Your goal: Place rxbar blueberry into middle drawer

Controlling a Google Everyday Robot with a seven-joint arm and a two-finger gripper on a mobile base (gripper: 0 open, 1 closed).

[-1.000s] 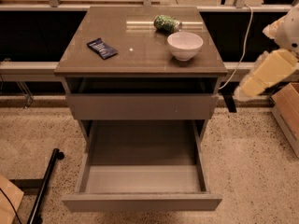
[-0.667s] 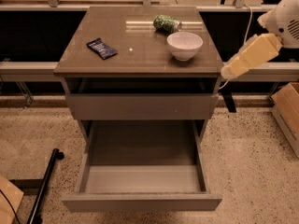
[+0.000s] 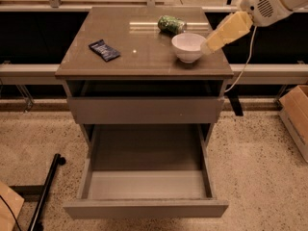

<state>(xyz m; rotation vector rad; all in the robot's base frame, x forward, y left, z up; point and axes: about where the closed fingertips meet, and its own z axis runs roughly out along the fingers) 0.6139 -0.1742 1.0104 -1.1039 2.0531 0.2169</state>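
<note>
The rxbar blueberry (image 3: 104, 50), a small flat dark-blue wrapper, lies on the left part of the glossy brown tabletop (image 3: 139, 57). The middle drawer (image 3: 144, 184) is pulled out low at the front, and its pale grey floor holds nothing. My gripper (image 3: 208, 46) hangs at the end of the pale yellow arm link coming in from the upper right. It is over the tabletop's right edge, right beside the white bowl (image 3: 187, 46) and far to the right of the bar. It holds nothing that I can see.
A green patterned can (image 3: 170, 24) lies on its side behind the bowl. A shut drawer front (image 3: 144, 110) sits above the open drawer. A cardboard box (image 3: 294, 117) stands on the floor at right, and a black pole (image 3: 45, 194) lies at lower left.
My arm has swung up and to the left, from beside the cabinet's right side to over the tabletop next to the bowl. The bar, bowl, can and drawer have not moved.
</note>
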